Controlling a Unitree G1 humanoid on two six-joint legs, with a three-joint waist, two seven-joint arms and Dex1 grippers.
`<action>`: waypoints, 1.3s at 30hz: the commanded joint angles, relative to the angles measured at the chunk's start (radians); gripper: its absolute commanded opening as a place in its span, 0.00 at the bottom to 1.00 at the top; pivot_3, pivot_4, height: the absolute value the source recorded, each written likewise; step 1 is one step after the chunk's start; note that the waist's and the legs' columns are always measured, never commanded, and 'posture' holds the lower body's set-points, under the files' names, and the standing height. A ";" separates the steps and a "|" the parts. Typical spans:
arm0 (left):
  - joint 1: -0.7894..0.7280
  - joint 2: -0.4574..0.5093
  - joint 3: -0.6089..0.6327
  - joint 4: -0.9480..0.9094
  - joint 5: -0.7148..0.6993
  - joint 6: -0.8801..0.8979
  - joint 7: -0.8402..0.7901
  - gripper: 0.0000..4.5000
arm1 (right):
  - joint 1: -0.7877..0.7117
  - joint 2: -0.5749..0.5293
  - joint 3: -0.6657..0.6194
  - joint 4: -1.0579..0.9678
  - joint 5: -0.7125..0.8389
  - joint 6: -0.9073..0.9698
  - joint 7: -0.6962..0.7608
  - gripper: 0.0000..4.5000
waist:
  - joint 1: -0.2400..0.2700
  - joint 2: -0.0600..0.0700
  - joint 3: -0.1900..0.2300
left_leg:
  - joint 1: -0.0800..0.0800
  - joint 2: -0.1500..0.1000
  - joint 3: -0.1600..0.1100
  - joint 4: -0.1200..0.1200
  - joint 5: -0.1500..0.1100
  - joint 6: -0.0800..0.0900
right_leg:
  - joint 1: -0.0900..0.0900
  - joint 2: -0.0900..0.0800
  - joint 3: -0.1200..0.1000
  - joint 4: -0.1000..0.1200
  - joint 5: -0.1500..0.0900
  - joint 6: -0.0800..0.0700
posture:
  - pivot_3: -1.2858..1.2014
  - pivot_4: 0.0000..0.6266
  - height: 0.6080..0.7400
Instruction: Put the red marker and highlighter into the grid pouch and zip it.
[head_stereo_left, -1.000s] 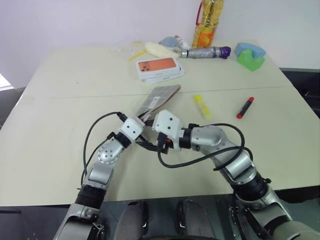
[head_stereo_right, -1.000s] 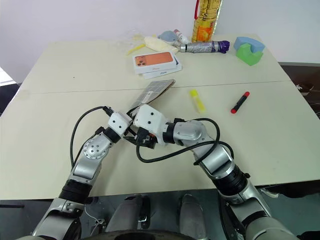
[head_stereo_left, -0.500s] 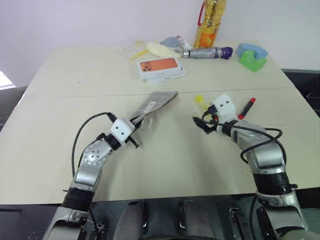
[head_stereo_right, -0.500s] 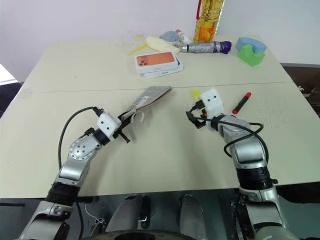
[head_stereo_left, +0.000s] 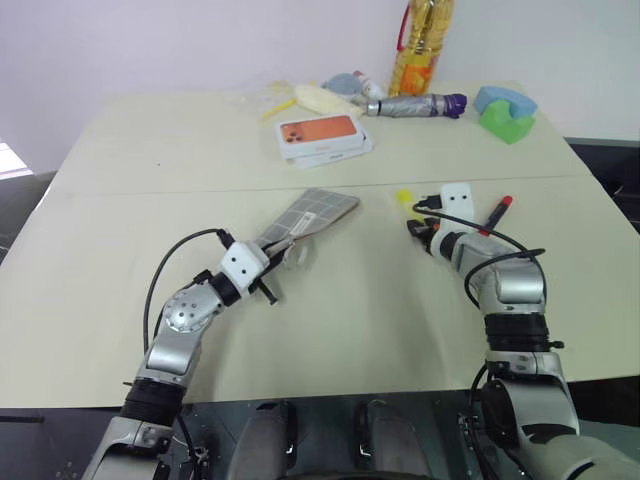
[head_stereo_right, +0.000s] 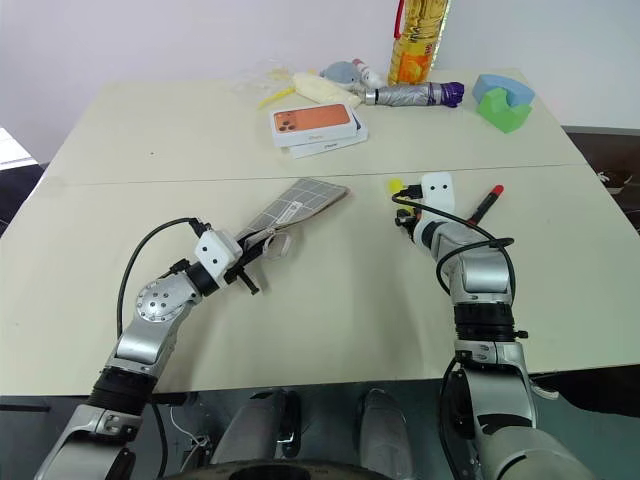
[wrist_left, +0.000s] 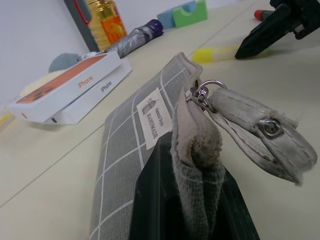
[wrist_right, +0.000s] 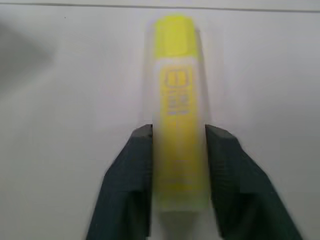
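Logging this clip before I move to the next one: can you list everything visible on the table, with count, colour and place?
grid pouch: 1, grey with white grid, table middle, near end pinched by the left gripper
highlighter: 1, yellow, lying on the table between the right gripper's fingers
red marker: 1, black with red ends, lying on the table right of the right gripper
phone boxes: 2 stacked, orange top on white, far middle
oil bottle: 1, yellow, far edge
folded umbrella: 1, grey with purple end, far edge
foam blocks: 2, blue and green, far right
table: 1, beige
left gripper: 1, black jaws shut on the pouch
right gripper: 1, black jaws either side of the highlighter
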 joint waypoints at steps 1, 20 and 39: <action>0.002 -0.005 0.011 -0.031 -0.013 -0.006 0.003 0.00 | 0.013 -0.044 0.035 -0.103 -0.006 -0.026 0.040 0.20 | 0.000 0.000 0.000 | 0.000 0.000 0.000 0.000 0.000 0.000 | 0.000 0.000 0.000 0.000 0.000 0.000 | 0.52 0.24 1.00; -0.097 -0.033 0.017 0.018 -0.075 -0.028 -0.066 0.00 | 0.217 -0.314 0.105 -0.596 0.097 -0.097 0.344 0.20 | 0.006 -0.001 0.001 | 0.000 0.000 -0.001 0.000 0.000 0.000 | 0.000 0.000 0.000 -0.001 0.000 0.000 | 0.52 0.24 1.00; -0.086 -0.041 -0.013 -0.010 -0.060 -0.057 -0.107 0.00 | 0.223 -0.342 0.153 -0.608 0.093 -0.066 0.364 0.20 | 0.007 -0.001 0.001 | 0.000 0.000 -0.001 0.000 0.000 0.000 | 0.000 0.000 0.000 -0.001 0.000 0.000 | 0.52 0.24 1.00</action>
